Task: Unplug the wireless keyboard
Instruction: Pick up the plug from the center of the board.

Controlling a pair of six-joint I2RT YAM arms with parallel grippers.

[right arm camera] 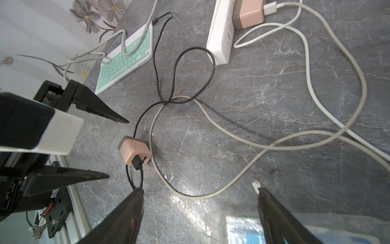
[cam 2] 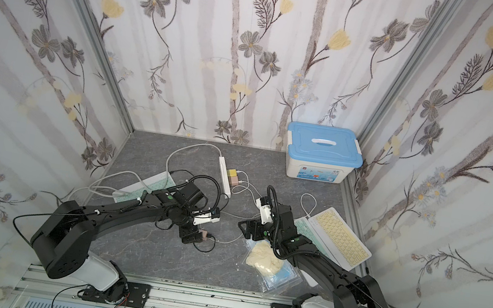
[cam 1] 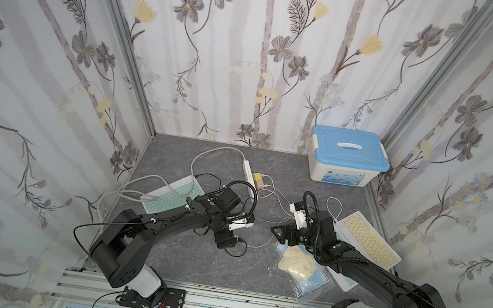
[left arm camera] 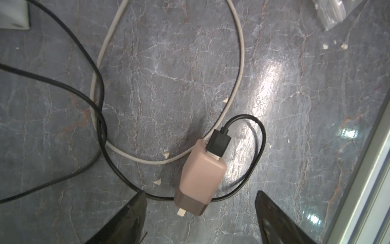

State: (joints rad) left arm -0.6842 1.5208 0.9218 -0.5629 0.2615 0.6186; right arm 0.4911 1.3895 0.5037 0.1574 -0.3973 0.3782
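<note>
Low over pink charger [left arm camera: 200, 175], left arm [cam 1: 169, 216] angled down, jaws apart

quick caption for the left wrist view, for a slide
Open left tool framing a pink charger lying unplugged on the grey tabletop, black cable plugged into it.

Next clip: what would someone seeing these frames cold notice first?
A pink charger block lies loose on the grey table, one prong showing, a black USB plug in it, just in front of the open left gripper. Farther back, the white power strip carries a second pink block. A blue-lidded box sits in the far right corner.
</note>
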